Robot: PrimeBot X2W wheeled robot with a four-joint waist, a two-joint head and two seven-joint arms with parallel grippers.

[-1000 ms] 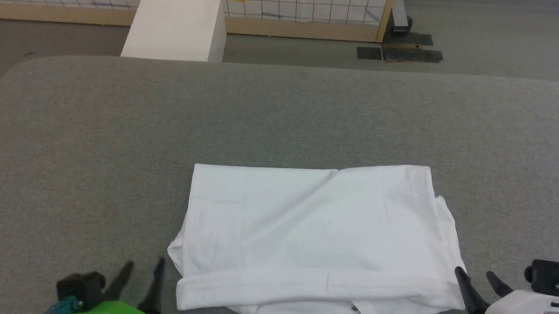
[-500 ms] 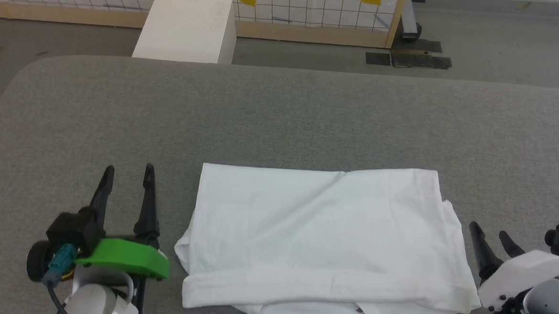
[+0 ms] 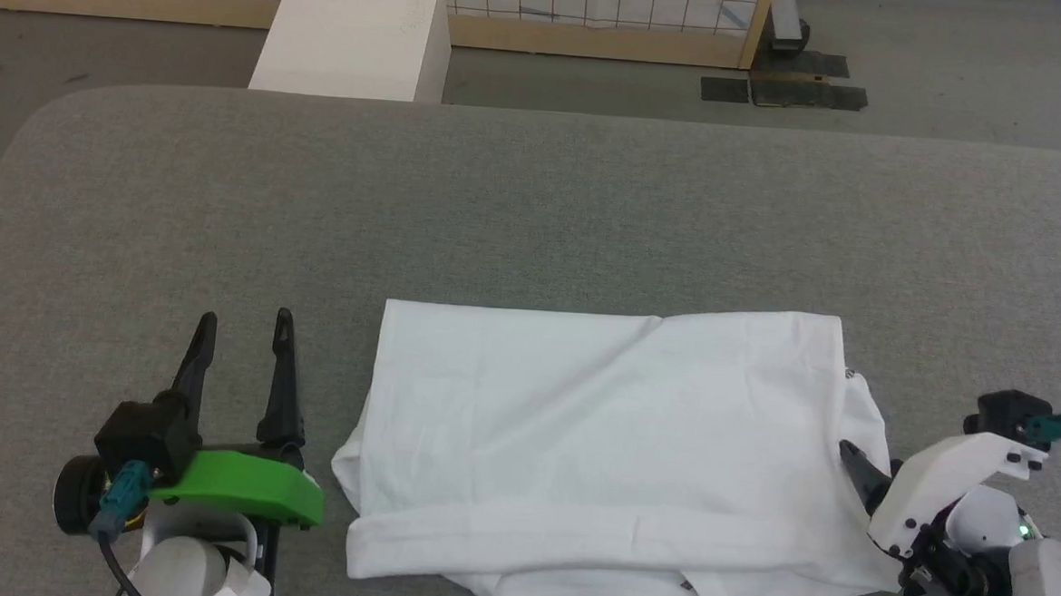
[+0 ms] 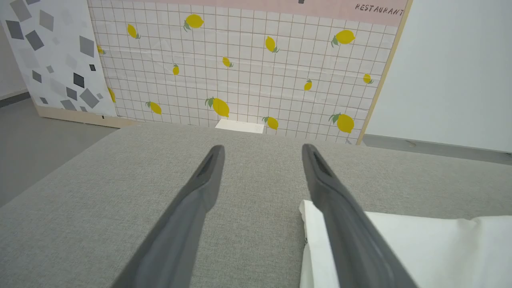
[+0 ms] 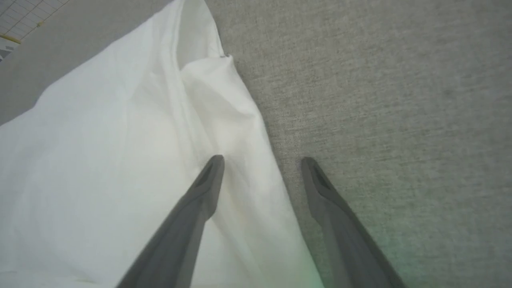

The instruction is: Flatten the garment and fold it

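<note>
Right end effector [image 5: 262,159] shifted astride garment [image 3: 604,447] edge | white, folded rectangle

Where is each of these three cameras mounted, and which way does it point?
Head view: on the robot's head, looking forward and down on the table and the garment; both arms show at the bottom.
Left wrist view: on the left wrist, looking along the open left tool across the table toward the lemon wall.
Right wrist view: on the right wrist, looking down past the open right tool, which straddles the garment's edge.
Shared: head and left wrist views both show the white box.
</note>
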